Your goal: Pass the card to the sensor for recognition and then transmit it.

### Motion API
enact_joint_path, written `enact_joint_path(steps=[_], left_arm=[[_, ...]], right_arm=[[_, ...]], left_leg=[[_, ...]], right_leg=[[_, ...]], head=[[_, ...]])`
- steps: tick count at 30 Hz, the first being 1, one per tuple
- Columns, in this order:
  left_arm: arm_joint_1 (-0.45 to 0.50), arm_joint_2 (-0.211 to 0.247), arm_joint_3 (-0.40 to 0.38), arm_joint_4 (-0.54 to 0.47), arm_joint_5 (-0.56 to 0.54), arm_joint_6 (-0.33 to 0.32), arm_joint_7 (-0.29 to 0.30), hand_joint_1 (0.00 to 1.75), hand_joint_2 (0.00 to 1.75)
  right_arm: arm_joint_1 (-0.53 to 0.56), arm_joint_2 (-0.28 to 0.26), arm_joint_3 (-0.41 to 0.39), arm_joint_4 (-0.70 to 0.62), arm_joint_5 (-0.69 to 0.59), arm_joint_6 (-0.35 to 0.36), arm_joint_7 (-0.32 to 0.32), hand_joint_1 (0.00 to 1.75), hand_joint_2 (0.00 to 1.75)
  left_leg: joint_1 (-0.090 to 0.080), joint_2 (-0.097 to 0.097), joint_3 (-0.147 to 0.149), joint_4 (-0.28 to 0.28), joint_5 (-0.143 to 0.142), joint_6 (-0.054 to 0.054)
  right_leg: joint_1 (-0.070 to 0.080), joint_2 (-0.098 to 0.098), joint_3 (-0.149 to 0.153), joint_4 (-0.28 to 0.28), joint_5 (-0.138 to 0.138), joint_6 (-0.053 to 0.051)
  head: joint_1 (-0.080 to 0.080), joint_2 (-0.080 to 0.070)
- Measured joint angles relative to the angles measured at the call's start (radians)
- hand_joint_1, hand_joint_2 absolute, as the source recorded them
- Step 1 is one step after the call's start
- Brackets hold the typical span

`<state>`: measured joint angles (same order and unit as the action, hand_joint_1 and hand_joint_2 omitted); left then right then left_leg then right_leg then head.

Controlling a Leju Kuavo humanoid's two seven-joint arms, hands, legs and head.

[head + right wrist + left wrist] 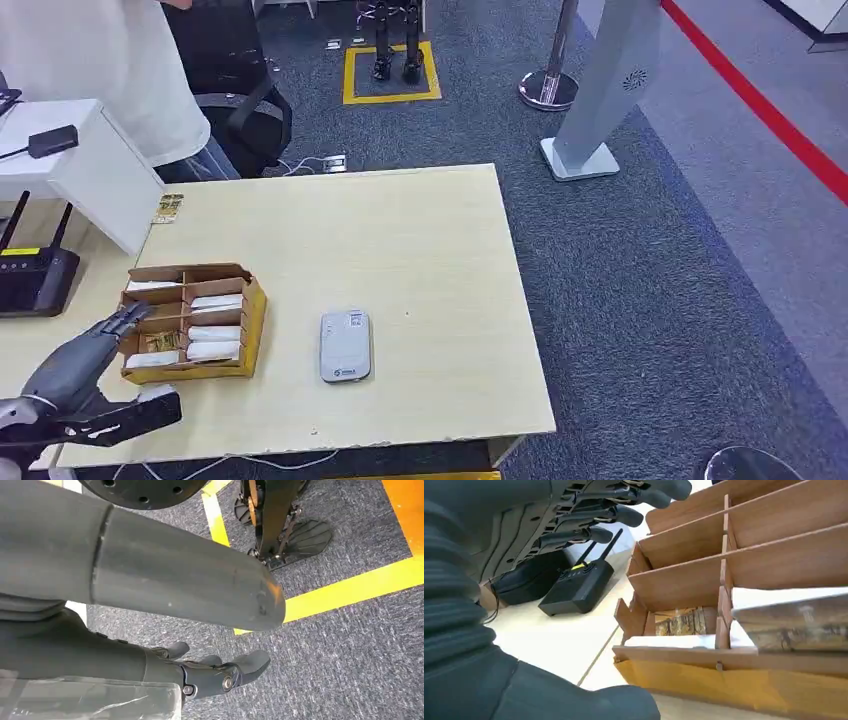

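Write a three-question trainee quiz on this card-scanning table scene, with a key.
1. True or false: the left hand already holds a card.
2. The grey sensor lies on which side of the cardboard box, seen from the head view: A left, B right, C inside it?
3. Fill in: the right hand hangs over the ___.

Key: 1 false, its fingers are spread beside the box; 2 B; 3 floor.

The table [420, 250] has a pale, smooth, matt wood-look top. The box [190, 325] near its left edge is brown cardboard with thin wood-like dividers, holding white paper-like cards [215, 335]. The sensor [345, 346] looks like smooth grey plastic. The left hand [85, 355] is matt dark plastic.
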<state>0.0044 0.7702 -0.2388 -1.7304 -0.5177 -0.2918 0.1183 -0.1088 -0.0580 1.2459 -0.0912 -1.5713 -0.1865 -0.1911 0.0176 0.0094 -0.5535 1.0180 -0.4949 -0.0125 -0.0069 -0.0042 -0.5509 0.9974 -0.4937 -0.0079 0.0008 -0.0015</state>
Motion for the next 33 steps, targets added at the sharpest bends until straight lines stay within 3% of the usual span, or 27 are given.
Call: enact_joint_path(steps=[8,24,33], left_arm=[[0.005,-0.005,-0.001,-0.005,-0.016,-0.001,0.005,0.00,1.75],[-0.246,-0.102,-0.148,0.109,-0.056,-0.021,-0.040,0.00,1.75],[-0.288,-0.096,-0.209,0.123,-0.006,-0.027,-0.045,0.00,1.75]], right_arm=[[0.000,0.000,0.005,0.000,0.000,0.000,0.004,0.00,0.00],[-0.008,0.000,0.034,0.000,0.000,0.013,0.004,0.00,0.00],[-0.009,0.000,0.038,0.000,0.000,0.010,0.004,0.00,0.00]], left_leg=[[0.000,0.000,0.000,0.000,0.000,0.000],[0.000,-0.001,0.000,0.000,0.000,0.000],[0.000,-0.001,0.000,0.000,0.000,0.000]], right_leg=[[0.000,0.000,0.000,0.000,0.000,0.000],[0.000,-0.002,0.000,0.000,0.000,0.000],[0.000,-0.001,0.000,0.000,0.000,0.000]], head=[[-0.001,0.000],[0.000,0.000],[0.000,0.000]])
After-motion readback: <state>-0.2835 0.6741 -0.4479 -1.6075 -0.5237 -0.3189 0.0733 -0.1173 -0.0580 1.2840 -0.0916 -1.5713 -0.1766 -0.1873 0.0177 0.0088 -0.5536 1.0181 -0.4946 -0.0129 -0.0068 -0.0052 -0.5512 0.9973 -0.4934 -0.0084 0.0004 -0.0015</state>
